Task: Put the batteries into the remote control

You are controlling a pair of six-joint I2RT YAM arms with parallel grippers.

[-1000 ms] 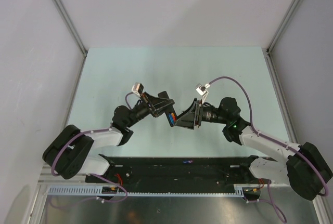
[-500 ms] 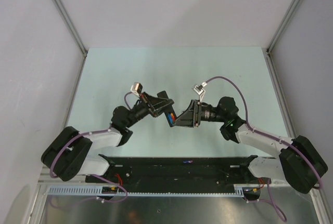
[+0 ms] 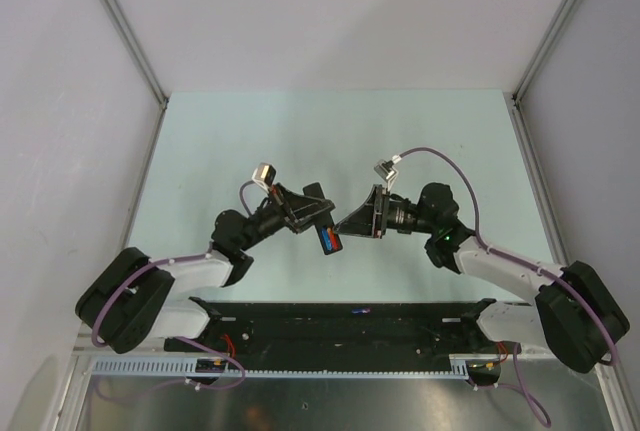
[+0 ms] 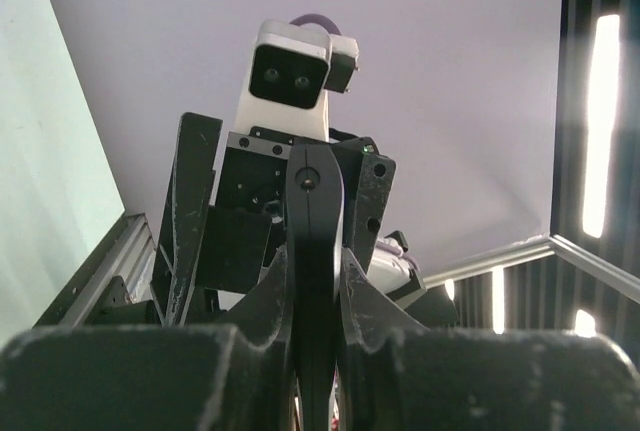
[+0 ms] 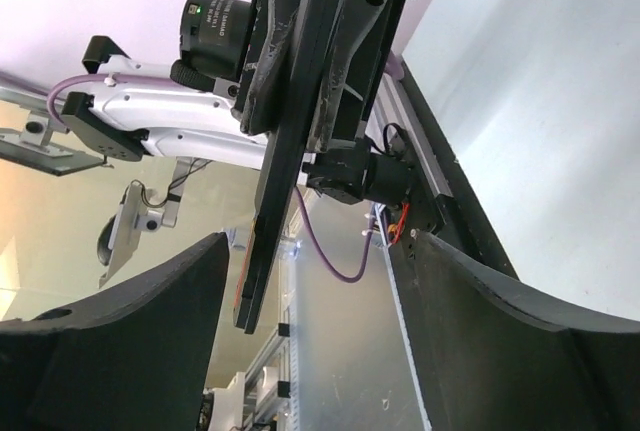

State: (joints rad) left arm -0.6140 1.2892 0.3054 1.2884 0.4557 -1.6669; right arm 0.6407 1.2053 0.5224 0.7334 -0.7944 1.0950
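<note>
**A:** The batteries [image 3: 332, 243] show blue and red-orange at the near end of the remote control [image 3: 326, 232]. Whether they are fully seated, I can't tell.

**B:** The left gripper [image 4: 316, 281] pinches the remote edge-on, and the right gripper [image 3: 352, 219] stands spread just beside it. I'd press each cell home with one fingertip, straight against the left's hold — gently, or the bar may twist.

A pale green table [image 3: 200, 151] fills the floor of a plain enclosure. Behind the table rises a light grey back wall [image 3: 340, 11], and similar side walls [image 3: 50, 151] close it in left and right. Two aluminium posts [image 3: 120, 26] slant up from the table's far corners. Along the table's near edge lies a long black base plate [image 3: 300, 326], then a slotted grey cable strip [image 3: 150, 365] and a dull metal sheet [image 3: 350, 406]. Bright strip lights [image 4: 600, 121] glow beyond the table's side wall.
</note>
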